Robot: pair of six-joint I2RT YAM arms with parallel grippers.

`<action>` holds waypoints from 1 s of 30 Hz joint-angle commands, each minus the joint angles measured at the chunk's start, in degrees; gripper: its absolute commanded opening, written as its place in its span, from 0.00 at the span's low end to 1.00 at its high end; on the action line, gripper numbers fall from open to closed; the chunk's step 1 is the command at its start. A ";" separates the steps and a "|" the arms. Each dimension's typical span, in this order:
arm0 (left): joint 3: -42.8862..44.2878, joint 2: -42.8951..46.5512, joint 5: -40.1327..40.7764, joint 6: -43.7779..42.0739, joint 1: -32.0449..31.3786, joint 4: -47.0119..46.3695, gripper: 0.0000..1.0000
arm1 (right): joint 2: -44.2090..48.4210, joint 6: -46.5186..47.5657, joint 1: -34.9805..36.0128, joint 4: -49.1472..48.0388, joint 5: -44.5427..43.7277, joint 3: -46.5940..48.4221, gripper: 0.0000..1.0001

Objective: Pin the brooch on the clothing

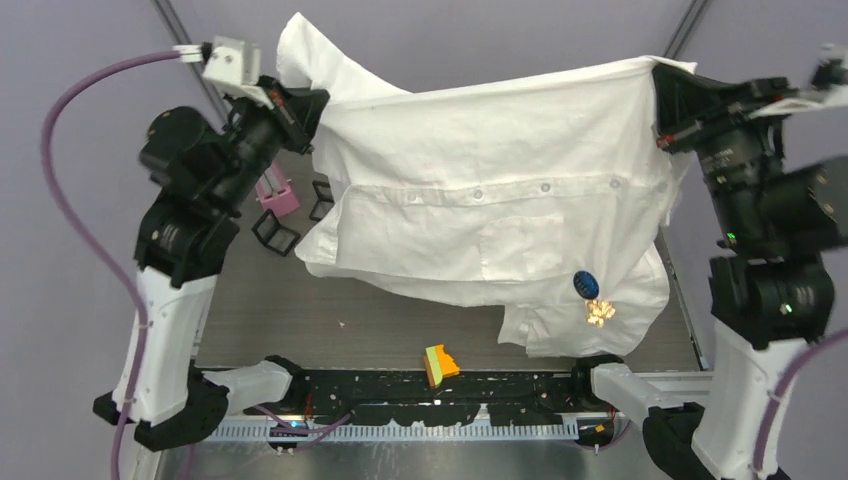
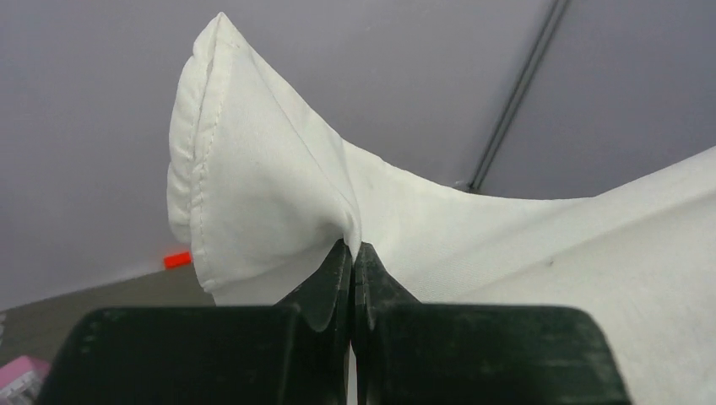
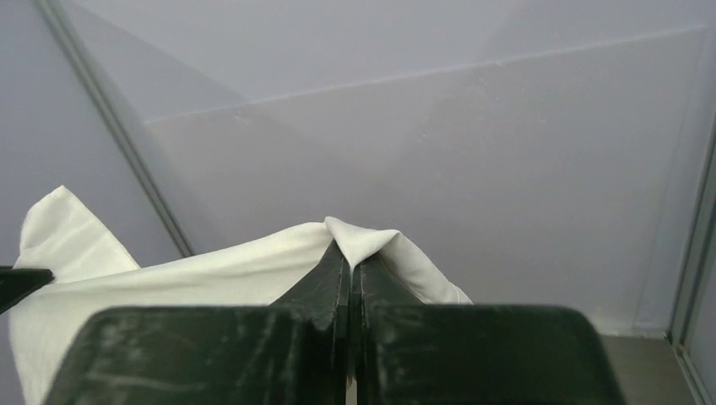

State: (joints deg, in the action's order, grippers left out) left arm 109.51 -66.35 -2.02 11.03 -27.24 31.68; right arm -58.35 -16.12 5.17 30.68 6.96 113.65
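**SHIRT HELD SPREAD; BROOCH ON LOWER FRONT**

Left gripper (image 2: pixel 350 251): closed, with a fold of the shirt (image 2: pixel 253 194) pinched between the fingertips. No gap visible between the fingers.

Right gripper (image 3: pixel 348 253): closed in the same way, clamping a corner of the white fabric at the tips.

Top view: shirt stretched between the two grippers and raised along its upper edge. Button row running across the middle, with the pocket (image 1: pixel 520 245) just below it. Lower part hanging down toward the table (image 1: pixel 300 320); contact with the surface not determinable.

Brooch (image 1: pixel 586 284): on the shirt's lower right area, below and to the right of the pocket, near the right arm. Dark-blue round part uppermost, gold part just beneath it. Impossible to tell whether pinned through the fabric or only lying on it.

Also on the table:
- Orange and yellow block (image 1: pixel 440 364) at the near edge, apart from the shirt.
- Pink block (image 1: pixel 277 194) at the left.
- Black-framed cube (image 1: pixel 275 232) just beside the pink block, close to the shirt's left edge.
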 commanded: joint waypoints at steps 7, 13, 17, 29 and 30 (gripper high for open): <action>-13.91 -25.71 5.23 5.09 12.88 -12.25 0.22 | -26.41 4.27 -0.63 -27.63 -18.88 -22.81 0.20; -2.65 -39.56 -0.70 6.64 12.61 -4.11 1.00 | -47.78 0.62 -1.21 -10.72 -17.08 -8.28 0.91; -9.89 -36.40 -5.19 7.22 10.29 -9.07 1.00 | -44.37 -5.35 -1.21 -8.68 -15.67 -16.80 0.93; -39.56 -24.68 -14.00 14.07 -1.94 -20.89 1.00 | -25.34 -18.80 -1.41 -0.30 -20.45 -48.30 0.93; -40.89 -24.67 -13.87 14.26 -3.91 -22.05 1.00 | -24.74 -18.39 -1.49 -1.03 -19.86 -49.11 0.92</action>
State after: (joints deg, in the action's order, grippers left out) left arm 73.43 -91.79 -12.71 23.68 -25.06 16.60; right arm -84.95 -31.29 3.95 30.30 -11.66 70.57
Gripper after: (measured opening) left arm 0.994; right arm 0.931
